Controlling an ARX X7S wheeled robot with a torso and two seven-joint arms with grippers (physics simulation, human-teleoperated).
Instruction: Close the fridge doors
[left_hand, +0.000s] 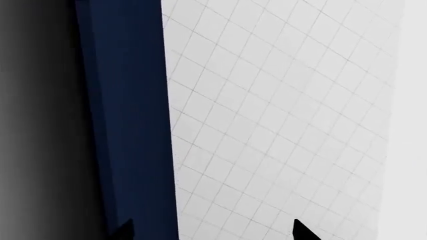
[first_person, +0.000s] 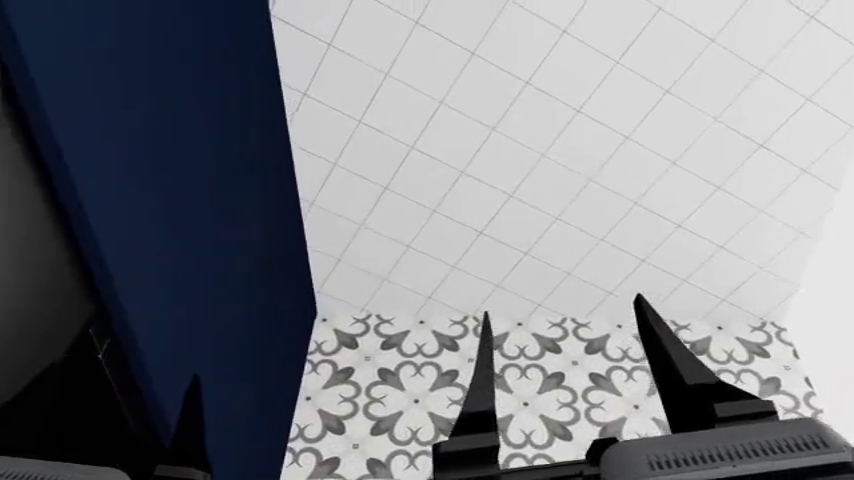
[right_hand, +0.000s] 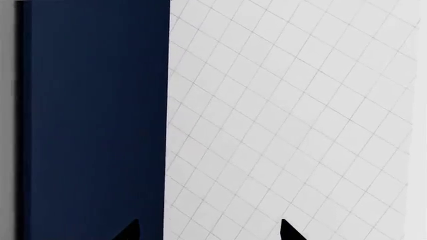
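Both grippers face a navy cabinet panel (first_person: 160, 200) and a white tiled wall (first_person: 561, 150). Right gripper (first_person: 567, 340) fingers stand apart; left gripper (left_hand: 212, 231) fingers likewise apart, empty. The fridge doors lie outside every view; their direction cannot be told.

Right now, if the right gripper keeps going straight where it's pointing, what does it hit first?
Probably the white tiled wall, close beside the navy cabinet panel. The open right gripper holds nothing; depth is unclear.

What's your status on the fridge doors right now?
Right gripper open, empty. Left gripper open, empty. Fridge doors not in view. Navy cabinet and white tiled wall ahead.
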